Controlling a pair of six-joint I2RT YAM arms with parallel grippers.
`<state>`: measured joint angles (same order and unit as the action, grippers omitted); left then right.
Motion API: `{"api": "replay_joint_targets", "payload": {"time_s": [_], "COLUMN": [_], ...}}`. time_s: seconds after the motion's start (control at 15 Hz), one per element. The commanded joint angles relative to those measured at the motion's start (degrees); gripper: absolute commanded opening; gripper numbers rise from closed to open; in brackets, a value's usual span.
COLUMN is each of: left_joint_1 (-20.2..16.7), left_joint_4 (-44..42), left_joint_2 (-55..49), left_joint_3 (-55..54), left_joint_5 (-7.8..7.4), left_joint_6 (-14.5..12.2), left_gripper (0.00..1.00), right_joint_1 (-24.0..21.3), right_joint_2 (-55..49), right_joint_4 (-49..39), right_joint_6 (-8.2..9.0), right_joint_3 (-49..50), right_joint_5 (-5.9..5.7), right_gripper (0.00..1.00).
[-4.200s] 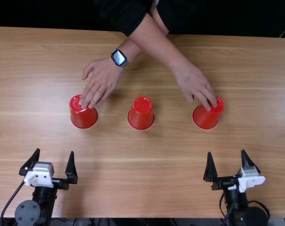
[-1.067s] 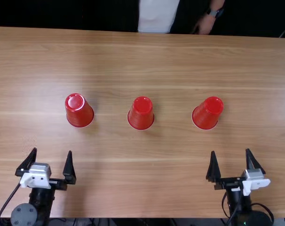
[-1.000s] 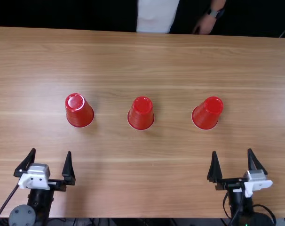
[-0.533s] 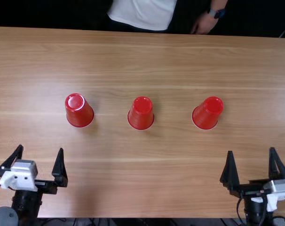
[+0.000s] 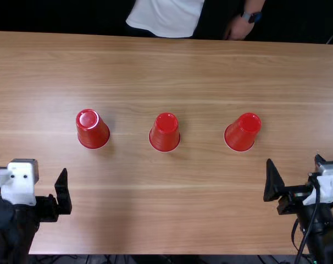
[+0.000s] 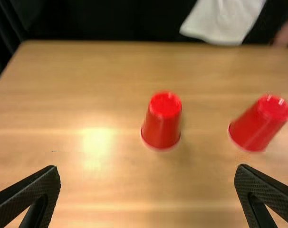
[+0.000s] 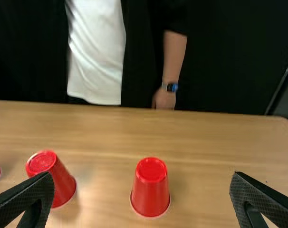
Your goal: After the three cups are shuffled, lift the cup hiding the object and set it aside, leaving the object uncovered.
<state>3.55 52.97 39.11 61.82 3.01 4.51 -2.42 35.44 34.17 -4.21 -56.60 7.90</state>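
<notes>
We see the left gripper (image 5: 28, 175) at eight o'clock and the right gripper (image 5: 295, 175) at four, both spread; left cup (image 5: 92, 130), middle cup (image 5: 165, 132) and right cup (image 5: 242, 132) stand inverted.

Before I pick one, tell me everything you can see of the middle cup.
The middle cup is plain red, plastic by its look. It stands upside down, its flat round base up and its wider rim down on the wooden table. It is upright and undented, in a row with the left cup and the right cup, apart from both. Only the table touches it. Anything under it is hidden.
</notes>
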Motion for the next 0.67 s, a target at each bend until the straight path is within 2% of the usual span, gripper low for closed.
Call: {"api": "replay_joint_targets", "payload": {"time_s": [0.0,0.2,0.47,0.6], "left_joint_1": [0.40,0.32,0.49,0.67], "left_joint_4": [3.03,8.41,10.84,11.79], "left_joint_2": [2.81,7.64,11.69,13.97], "left_joint_3": [4.71,9.72,12.97,15.17], "left_joint_5": [1.32,1.32,1.21,1.11], "left_joint_6": [-0.40,-0.29,-0.29,-0.29], "left_gripper": [1.00,1.00,1.00,1.00], "right_joint_1": [-0.66,-0.49,-0.31,-0.31], "right_joint_2": [1.82,5.69,9.38,11.23], "right_joint_4": [2.59,11.03,20.31,22.21], "right_joint_6": [-0.43,-0.54,-0.33,-0.33], "right_joint_3": [-4.22,-8.00,-10.11,-12.31], "right_joint_5": [0.43,0.54,0.64,0.54], "right_gripper": [1.00,1.00,1.00,1.00]}}
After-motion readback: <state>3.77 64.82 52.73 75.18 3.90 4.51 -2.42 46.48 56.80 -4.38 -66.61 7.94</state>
